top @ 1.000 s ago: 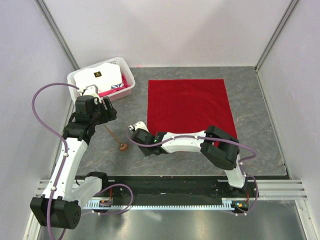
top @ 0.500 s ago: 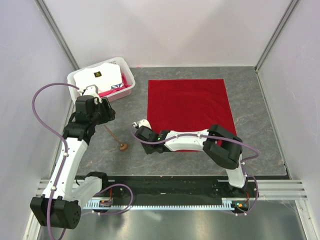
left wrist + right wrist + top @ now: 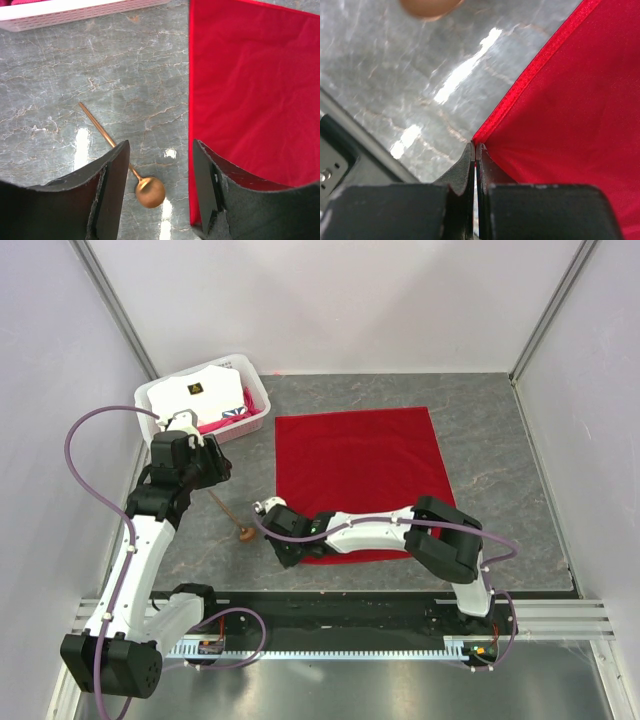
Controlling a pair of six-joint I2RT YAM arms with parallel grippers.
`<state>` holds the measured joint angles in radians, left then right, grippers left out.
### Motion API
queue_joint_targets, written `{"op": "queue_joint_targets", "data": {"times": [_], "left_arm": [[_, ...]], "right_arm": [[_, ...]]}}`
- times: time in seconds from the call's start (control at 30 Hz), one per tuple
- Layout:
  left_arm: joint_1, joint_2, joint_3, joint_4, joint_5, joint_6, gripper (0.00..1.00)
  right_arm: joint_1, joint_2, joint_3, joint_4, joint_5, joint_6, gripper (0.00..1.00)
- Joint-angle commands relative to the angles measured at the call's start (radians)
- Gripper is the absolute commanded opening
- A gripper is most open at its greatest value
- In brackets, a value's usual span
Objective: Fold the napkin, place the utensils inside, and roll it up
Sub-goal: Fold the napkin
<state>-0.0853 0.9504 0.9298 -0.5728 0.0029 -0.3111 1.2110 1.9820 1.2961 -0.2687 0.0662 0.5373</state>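
1 bright red, soft square cloth napkin [image 3: 355, 475] lies flat on the grey marbled tabletop [image 3: 500, 440], its near-left corner pinched in the closed right gripper [image 3: 475, 152], while 1 slim brown round-bowled spoon [image 3: 150, 191] rests just beside it beneath the parted, empty left gripper [image 3: 160, 147].

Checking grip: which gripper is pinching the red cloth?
The right gripper, jaws shut on the red cloth napkin's corner; the left gripper hangs open near the brown wooden spoon.

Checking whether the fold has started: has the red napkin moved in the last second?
Yes. The napkin has slid left, toward the white bin, its corner pinched in the right fingers.
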Motion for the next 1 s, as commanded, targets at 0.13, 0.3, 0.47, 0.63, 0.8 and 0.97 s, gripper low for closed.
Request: {"op": "queue_joint_targets", "data": {"times": [0.13, 0.3, 0.47, 0.63, 0.8, 0.97], "left_arm": [[0.004, -0.013, 0.003, 0.036, 0.002, 0.038, 0.6], [0.004, -0.01, 0.003, 0.036, 0.0, 0.04, 0.6], [0.004, -0.006, 0.003, 0.036, 0.002, 0.041, 0.6], [0.002, -0.002, 0.003, 0.036, 0.003, 0.043, 0.6], [0.002, 0.008, 0.001, 0.037, 0.002, 0.044, 0.59], [0.002, 0.017, 0.0, 0.039, 0.002, 0.044, 0.59]], "right_arm": [[-0.053, -0.129, -0.027, -0.038, 0.044, -0.017, 0.0], [-0.134, -0.172, -0.041, -0.052, 0.084, -0.069, 0.0], [-0.234, -0.196, -0.038, -0.055, 0.104, -0.118, 0.0], [-0.321, -0.178, -0.026, -0.058, 0.127, -0.168, 0.0], [-0.395, -0.135, 0.018, -0.082, 0.162, -0.249, 0.0], [-0.478, -0.104, 0.065, -0.107, 0.17, -0.31, 0.0]]}}
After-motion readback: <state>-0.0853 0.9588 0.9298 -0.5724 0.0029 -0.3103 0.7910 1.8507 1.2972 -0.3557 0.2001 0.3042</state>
